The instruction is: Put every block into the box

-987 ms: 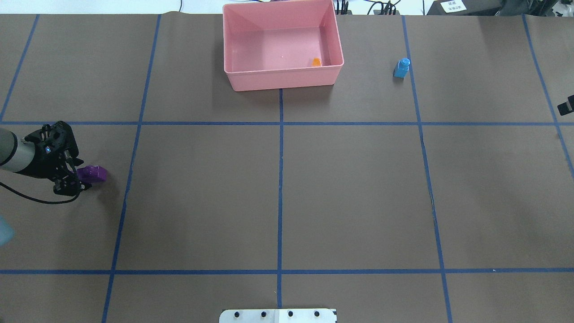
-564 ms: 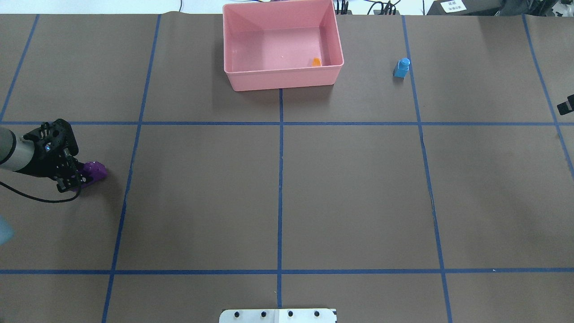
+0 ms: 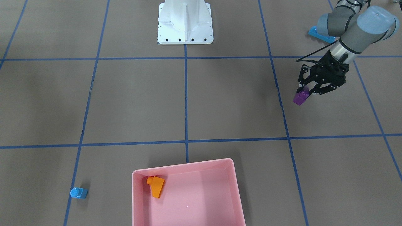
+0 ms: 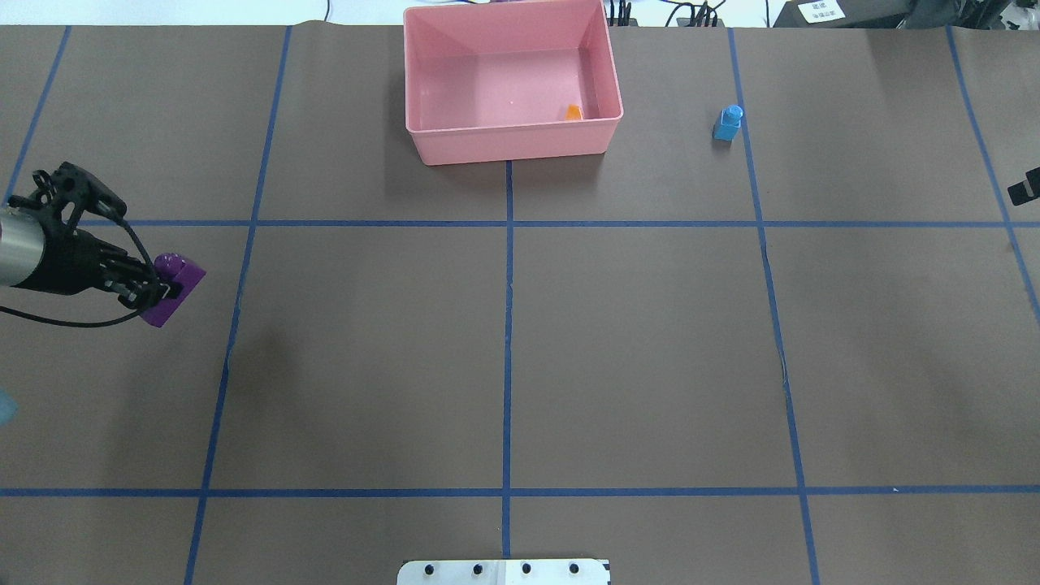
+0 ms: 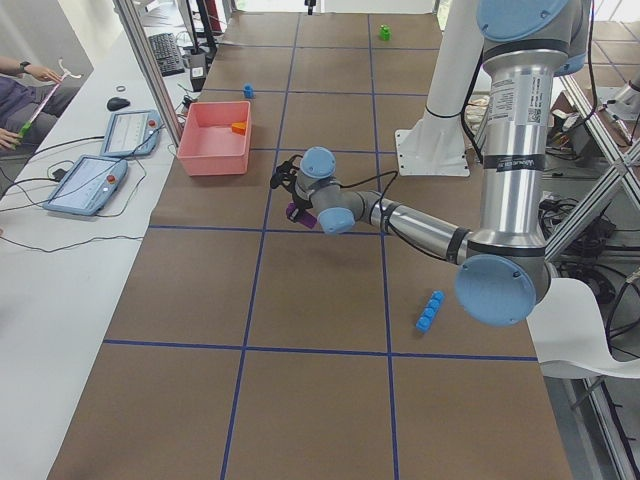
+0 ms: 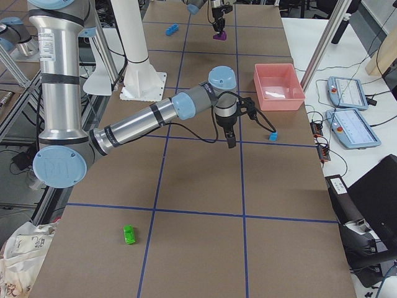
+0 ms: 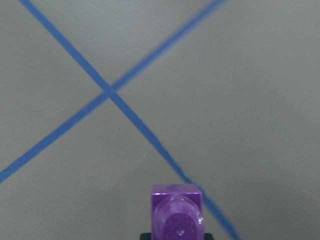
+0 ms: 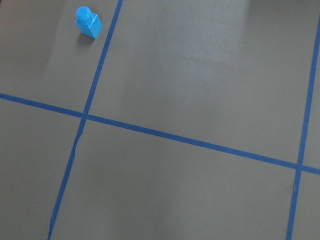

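Brown table point(image 4: 650, 366), blue tape grid point(image 4: 508, 325); white side bench point(image 5: 60, 300).

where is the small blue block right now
In the overhead view the small blue block sits right of the pink box, apart from it, beside a blue tape line.

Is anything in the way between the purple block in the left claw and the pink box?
Nothing visible: only bare table lies between the purple block in the left claw and the box. An orange block sits in one corner inside.
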Controlling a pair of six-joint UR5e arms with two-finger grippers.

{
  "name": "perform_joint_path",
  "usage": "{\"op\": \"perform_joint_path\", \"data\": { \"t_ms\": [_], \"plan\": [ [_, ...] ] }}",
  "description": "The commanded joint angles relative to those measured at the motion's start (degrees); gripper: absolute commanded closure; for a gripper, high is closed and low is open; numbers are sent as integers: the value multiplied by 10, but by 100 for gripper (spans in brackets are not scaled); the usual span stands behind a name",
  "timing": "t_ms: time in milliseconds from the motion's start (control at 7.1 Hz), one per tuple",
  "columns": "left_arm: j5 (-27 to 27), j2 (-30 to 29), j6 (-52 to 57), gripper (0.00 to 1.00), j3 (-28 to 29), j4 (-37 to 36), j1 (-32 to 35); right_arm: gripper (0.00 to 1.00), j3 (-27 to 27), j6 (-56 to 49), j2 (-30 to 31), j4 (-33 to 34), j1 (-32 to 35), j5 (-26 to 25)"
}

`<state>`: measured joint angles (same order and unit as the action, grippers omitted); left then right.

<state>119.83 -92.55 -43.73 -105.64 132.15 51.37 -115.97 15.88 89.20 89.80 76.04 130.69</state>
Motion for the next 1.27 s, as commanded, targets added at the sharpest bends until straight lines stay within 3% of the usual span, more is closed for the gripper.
{"op": "perform_joint_path", "data": {
  "t_ms": [0, 141, 564, 846, 987, 1128],
  "plan": [
    [-68, -133, -245, 100, -3, -96, 5, 0, 67, 2, -64, -2, -1, 0],
    [-99, -218, -318, 100, 24, -158, 5, 0, 112, 3, -107, -3, -1, -1],
    [-152, -453, -353, 100, 273, -171, 5, 0, 241, 7, -231, -5, -14, -8],
    [-203, -564, -366, 100, 434, -164, -3, 0, 335, 9, -306, -6, -32, -24],
    [-228, -576, -365, 90, 461, -160, -23, 0, 367, 23, -331, -9, -47, -32],
    [-231, -577, -359, 41, 461, -160, -41, 0, 394, 31, -337, -39, -57, -41]
  ]
}}
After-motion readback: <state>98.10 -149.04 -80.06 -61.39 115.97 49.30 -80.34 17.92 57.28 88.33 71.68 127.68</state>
